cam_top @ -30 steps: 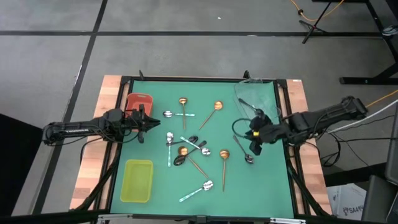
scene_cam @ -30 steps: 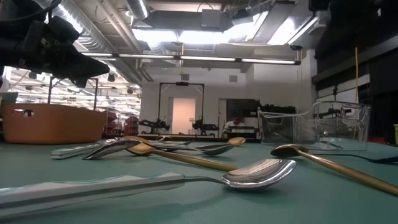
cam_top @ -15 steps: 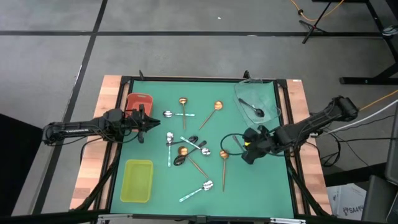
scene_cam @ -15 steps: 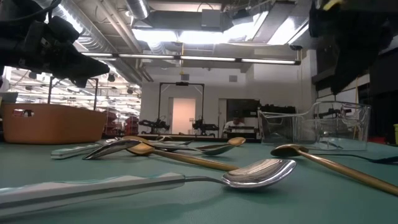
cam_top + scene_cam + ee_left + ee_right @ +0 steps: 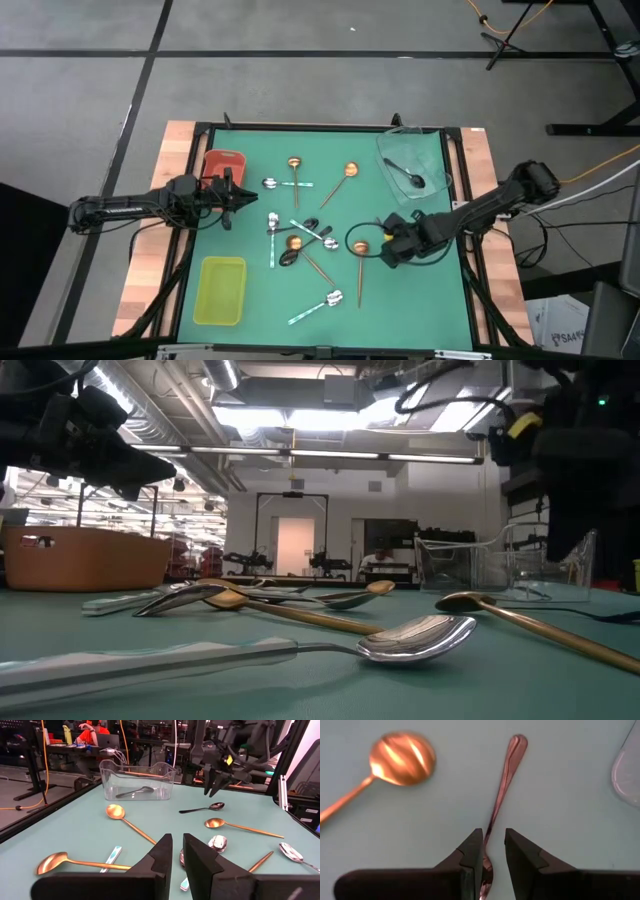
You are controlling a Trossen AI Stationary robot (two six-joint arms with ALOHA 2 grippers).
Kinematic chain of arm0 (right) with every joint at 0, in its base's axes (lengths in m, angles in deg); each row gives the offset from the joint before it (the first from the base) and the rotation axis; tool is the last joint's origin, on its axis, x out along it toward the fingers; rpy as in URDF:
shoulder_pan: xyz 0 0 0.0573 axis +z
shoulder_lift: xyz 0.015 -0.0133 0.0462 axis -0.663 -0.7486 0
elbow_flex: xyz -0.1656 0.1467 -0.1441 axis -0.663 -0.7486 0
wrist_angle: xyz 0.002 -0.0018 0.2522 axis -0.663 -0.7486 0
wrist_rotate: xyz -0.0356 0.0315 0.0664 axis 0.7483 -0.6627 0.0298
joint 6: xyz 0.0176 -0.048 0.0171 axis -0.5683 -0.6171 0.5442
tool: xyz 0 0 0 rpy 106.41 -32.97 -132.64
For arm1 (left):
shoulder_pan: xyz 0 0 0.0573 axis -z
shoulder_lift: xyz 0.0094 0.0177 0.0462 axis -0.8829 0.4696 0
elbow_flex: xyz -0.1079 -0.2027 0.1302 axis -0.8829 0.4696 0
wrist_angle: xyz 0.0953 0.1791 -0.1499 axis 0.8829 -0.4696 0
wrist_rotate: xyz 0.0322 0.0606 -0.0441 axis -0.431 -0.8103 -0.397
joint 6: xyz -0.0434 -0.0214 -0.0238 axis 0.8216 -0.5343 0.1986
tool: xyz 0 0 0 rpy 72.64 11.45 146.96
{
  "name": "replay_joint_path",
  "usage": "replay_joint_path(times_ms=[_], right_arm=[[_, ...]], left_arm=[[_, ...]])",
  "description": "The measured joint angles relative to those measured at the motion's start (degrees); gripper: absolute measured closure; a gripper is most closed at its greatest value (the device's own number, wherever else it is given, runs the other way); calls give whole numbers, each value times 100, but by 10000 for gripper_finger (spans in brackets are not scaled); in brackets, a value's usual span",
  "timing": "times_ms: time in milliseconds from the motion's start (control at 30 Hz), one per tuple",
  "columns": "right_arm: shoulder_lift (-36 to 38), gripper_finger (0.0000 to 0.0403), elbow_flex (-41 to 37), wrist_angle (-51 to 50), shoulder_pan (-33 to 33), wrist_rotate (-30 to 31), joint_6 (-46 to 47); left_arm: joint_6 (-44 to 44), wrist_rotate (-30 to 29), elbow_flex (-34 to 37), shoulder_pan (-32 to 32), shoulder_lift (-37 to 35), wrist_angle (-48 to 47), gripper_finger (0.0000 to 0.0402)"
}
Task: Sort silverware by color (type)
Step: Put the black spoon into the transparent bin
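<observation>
Gold, black and mint-handled spoons lie flat and scattered on the green mat. My right gripper (image 5: 385, 251) points steeply down over one black spoon (image 5: 202, 809) right of centre. Its fingers are narrowly open. In the right wrist view they stand on either side of the spoon's handle (image 5: 502, 785), and the left wrist view shows the right gripper (image 5: 214, 792) clear above it. A gold spoon (image 5: 402, 757) lies just beside. My left gripper (image 5: 232, 200) waits level at the left, beside the red tray (image 5: 225, 160), with a narrow slit between its fingers (image 5: 167, 847).
A clear tray (image 5: 388, 150) at the far right holds one black spoon (image 5: 405, 176). A yellow-green tray (image 5: 220, 290) sits at the near left. Several spoons cluster mid-table (image 5: 300, 240), and a mint-handled one (image 5: 320, 305) lies nearer the front. The mat's raised frame (image 5: 462, 200) runs close behind my right arm.
My right gripper has come down and moved from beside the clear tray toward the table's near edge and the middle. It has tipped to point steeply downward over the black spoon. Its finger gap looks unchanged. No spoon has moved.
</observation>
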Motion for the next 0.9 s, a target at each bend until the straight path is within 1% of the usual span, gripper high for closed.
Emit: replay_joint_path(times_ms=[233, 567, 900], right_arm=[[-365, 331, 0, 4, -2, -14, -1], [-680, 331, 0, 48, -2, -8, -5], [-756, 331, 0, 71, -2, -1, -46]], left_arm=[[0, 1, 1, -1, 0, 0, 363], [0, 0, 1, 0, 0, 0, 363], [0, 0, 0, -1, 1, 0, 363]])
